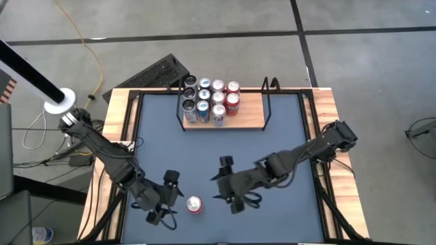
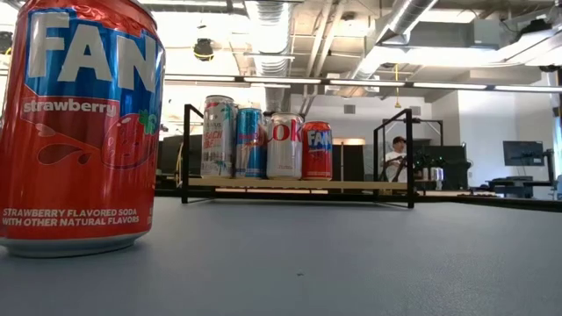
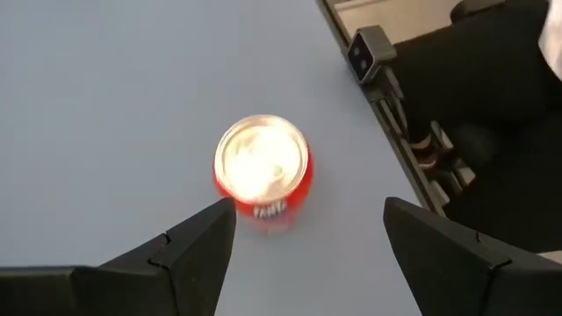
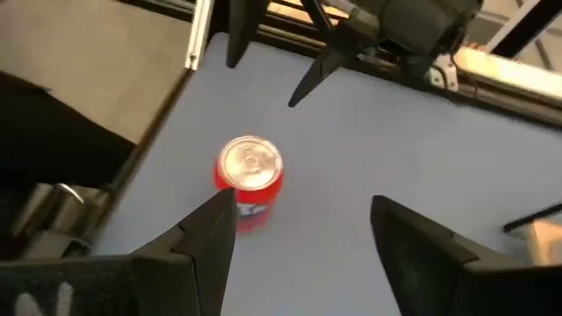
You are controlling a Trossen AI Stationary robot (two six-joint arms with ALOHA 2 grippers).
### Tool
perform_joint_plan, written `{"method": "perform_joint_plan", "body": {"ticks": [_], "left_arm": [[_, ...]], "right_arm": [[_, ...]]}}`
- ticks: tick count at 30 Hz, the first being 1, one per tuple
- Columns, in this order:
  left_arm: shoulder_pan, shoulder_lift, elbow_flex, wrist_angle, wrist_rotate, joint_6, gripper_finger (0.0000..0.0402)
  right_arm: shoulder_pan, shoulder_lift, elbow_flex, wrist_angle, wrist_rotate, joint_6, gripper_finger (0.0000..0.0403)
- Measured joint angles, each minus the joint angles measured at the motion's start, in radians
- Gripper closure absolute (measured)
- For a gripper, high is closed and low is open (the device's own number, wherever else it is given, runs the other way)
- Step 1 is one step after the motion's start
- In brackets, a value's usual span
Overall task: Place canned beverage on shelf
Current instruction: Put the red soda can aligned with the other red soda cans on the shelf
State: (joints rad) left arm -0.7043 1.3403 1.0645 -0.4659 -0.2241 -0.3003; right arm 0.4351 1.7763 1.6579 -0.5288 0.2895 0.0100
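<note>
A red strawberry soda can stands upright on the blue-grey table near its front edge; it looms at the left of the low view. My left gripper is open just left of the can, which lies ahead of its fingers. My right gripper is open a little right of the can, aimed toward it. Neither touches the can. The shelf, a light-wood board with black rod uprights, stands at the table's far side with several cans on its left part.
The shelf's right part is bare board. A light-wood rim frames the table. A small camera sits at the near edge. A black slab-like panel lies beyond the far edge. A person sits in the room behind.
</note>
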Motion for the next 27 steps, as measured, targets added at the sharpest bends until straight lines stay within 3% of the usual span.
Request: {"method": "perform_joint_plan", "body": {"ticks": [5, 19, 27], "left_arm": [[-0.040, -0.057, 0.000, -0.087, -0.042, -0.090, 0.0121], [-0.113, -0.164, 0.000, -0.158, -0.183, -0.158, 0.0121], [-0.141, -0.166, 0.000, -0.214, -0.200, -0.179, 0.0121]], "right_arm": [[-0.012, 0.147, 0.120, -0.060, -0.057, -0.044, 0.0148], [-0.019, 0.454, 0.684, -0.346, -0.124, -0.131, 0.0138], [-0.027, 0.538, 0.687, -0.318, -0.214, -0.012, 0.0100]]}}
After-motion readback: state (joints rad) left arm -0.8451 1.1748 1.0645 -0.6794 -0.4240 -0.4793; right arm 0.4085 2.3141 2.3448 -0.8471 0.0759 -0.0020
